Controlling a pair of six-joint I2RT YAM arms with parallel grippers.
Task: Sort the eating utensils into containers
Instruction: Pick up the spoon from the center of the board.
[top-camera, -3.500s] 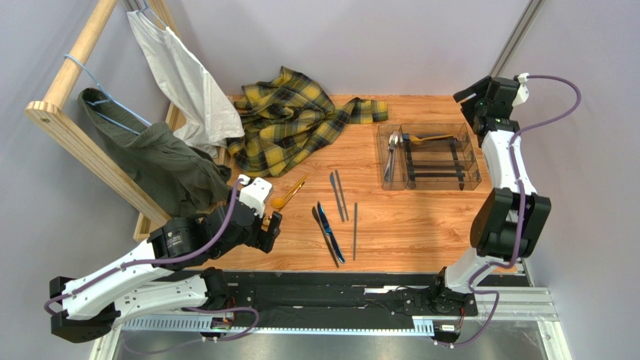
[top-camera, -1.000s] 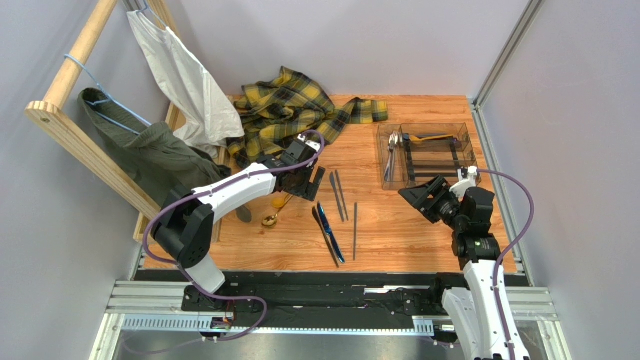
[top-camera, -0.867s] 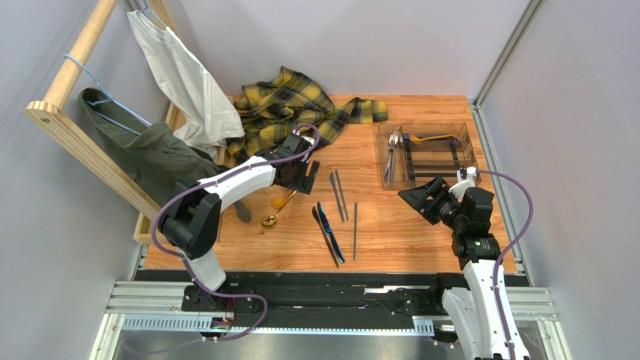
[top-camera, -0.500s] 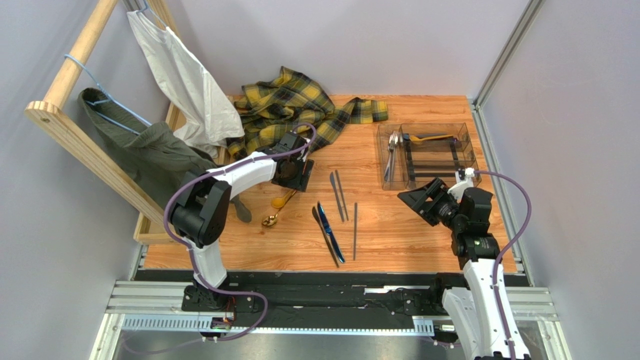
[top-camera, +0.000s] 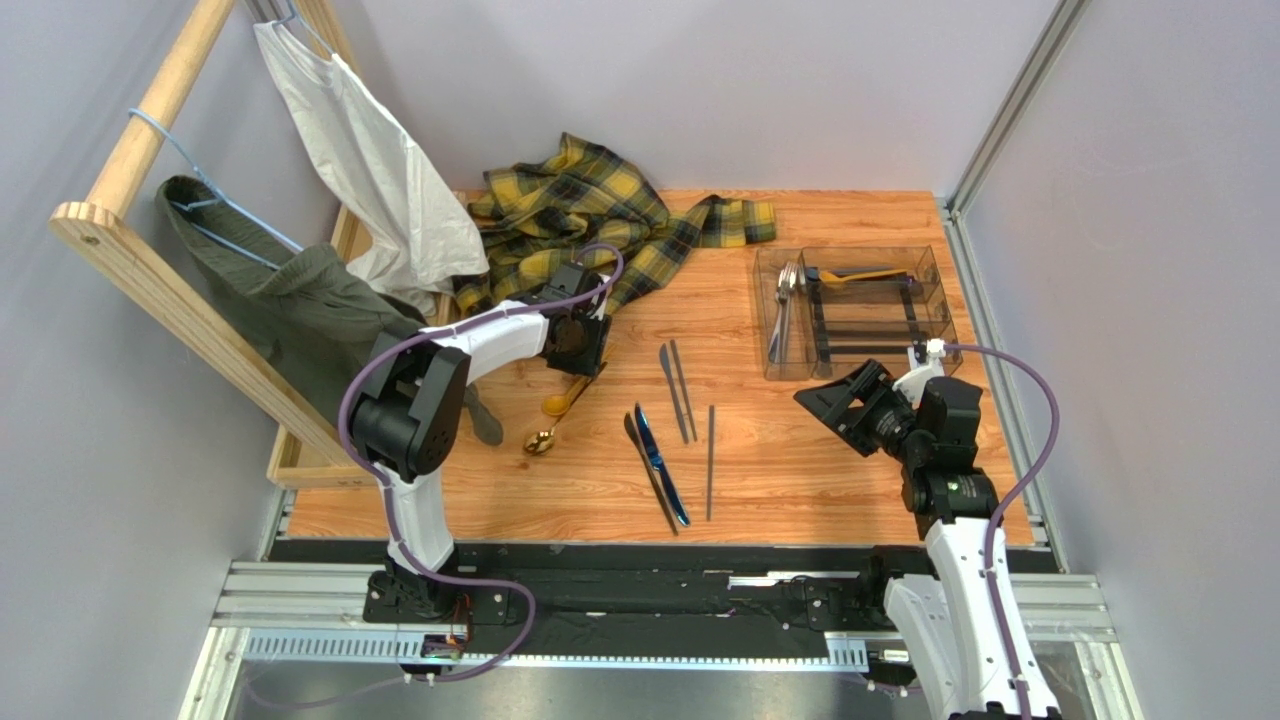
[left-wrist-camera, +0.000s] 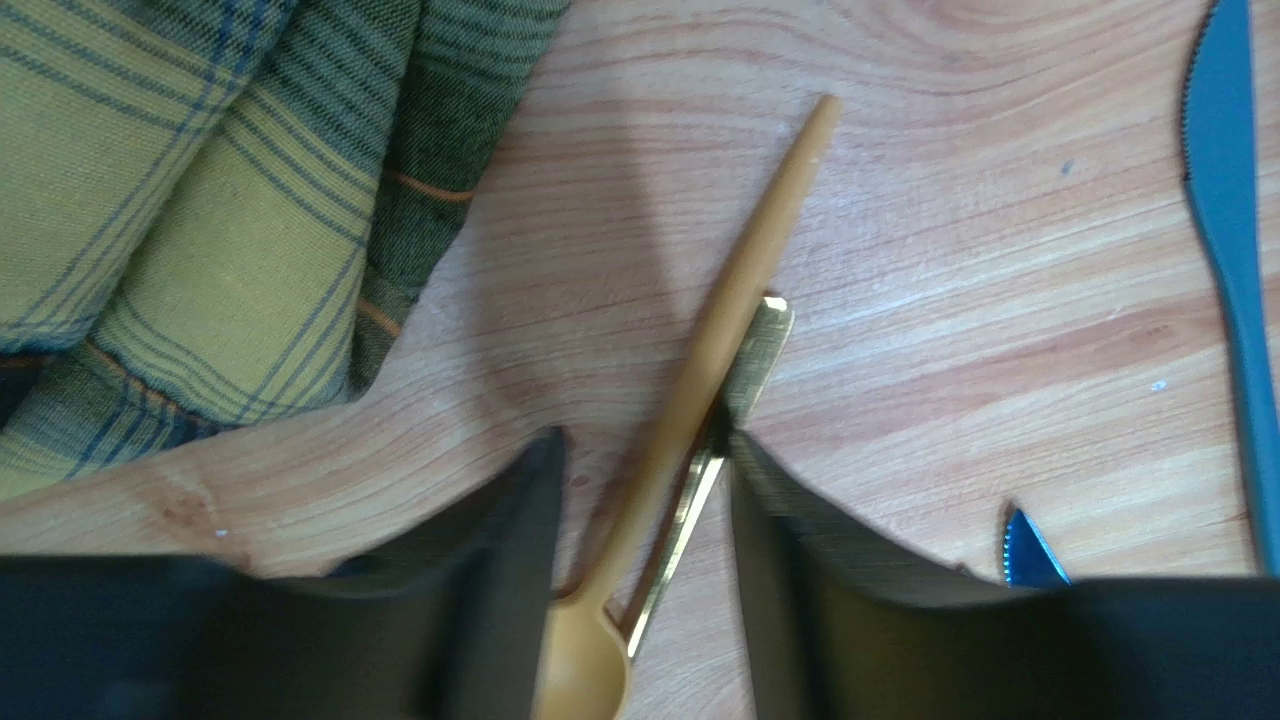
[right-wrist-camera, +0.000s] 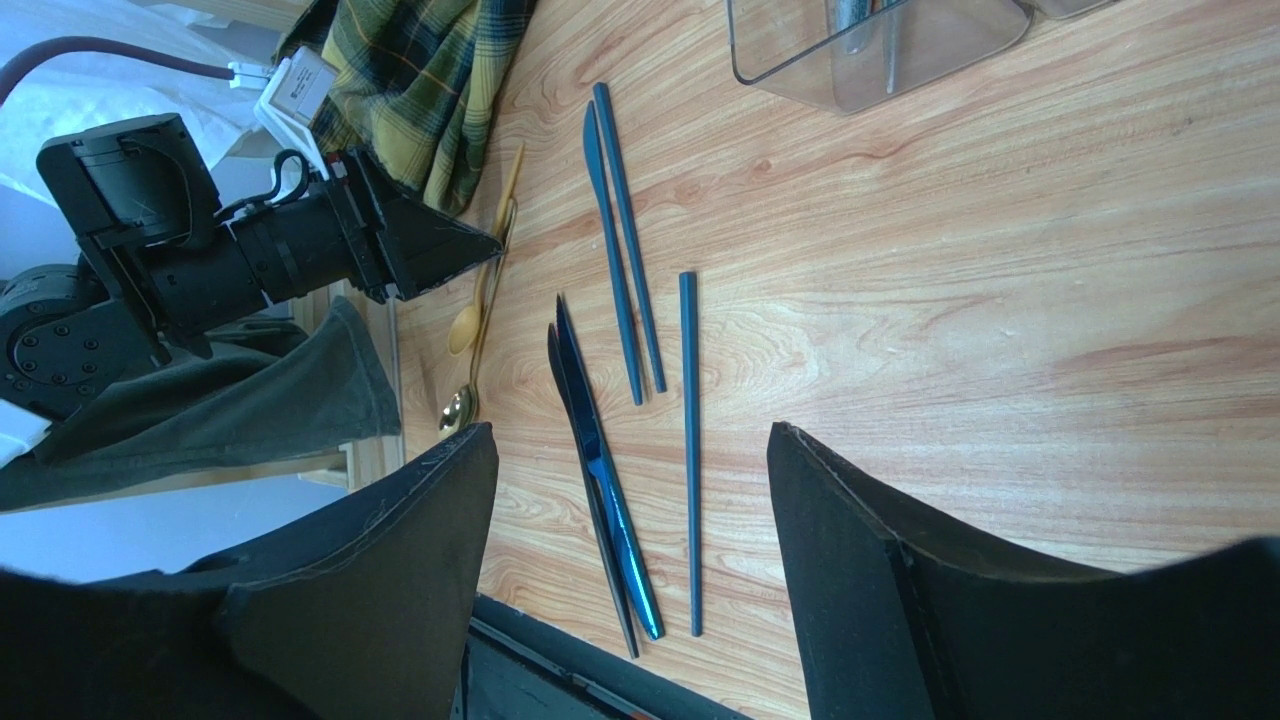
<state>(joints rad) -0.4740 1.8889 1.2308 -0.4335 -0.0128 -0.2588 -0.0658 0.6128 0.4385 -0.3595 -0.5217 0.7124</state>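
Two gold spoons (top-camera: 553, 416) lie side by side on the wood, left of centre. My left gripper (top-camera: 580, 351) is down over their handles. In the left wrist view its jaws (left-wrist-camera: 643, 450) straddle the matte gold spoon (left-wrist-camera: 736, 300) and the shiny gold handle (left-wrist-camera: 759, 338); the right finger touches the shiny handle and a gap stays at the left finger. Two dark grey knives (top-camera: 675, 387), two grey sticks (top-camera: 709, 458) and a blue piece (top-camera: 658, 462) lie mid-table. My right gripper (top-camera: 836, 404) hovers open to their right, holding nothing. The clear tray (top-camera: 939, 308) holds a silver fork (top-camera: 783, 312) and a gold spoon (top-camera: 860, 276).
A yellow plaid cloth (top-camera: 586, 233) lies at the back, close behind my left gripper and filling the left of the left wrist view (left-wrist-camera: 196, 195). A wooden rack (top-camera: 150, 270) with a green garment (top-camera: 316, 323) and a white one (top-camera: 368, 165) stands at the left.
My left gripper has come down onto the gold spoons' handles and its jaws have narrowed around them. The right arm has moved from behind the tray to in front of it, and lower.
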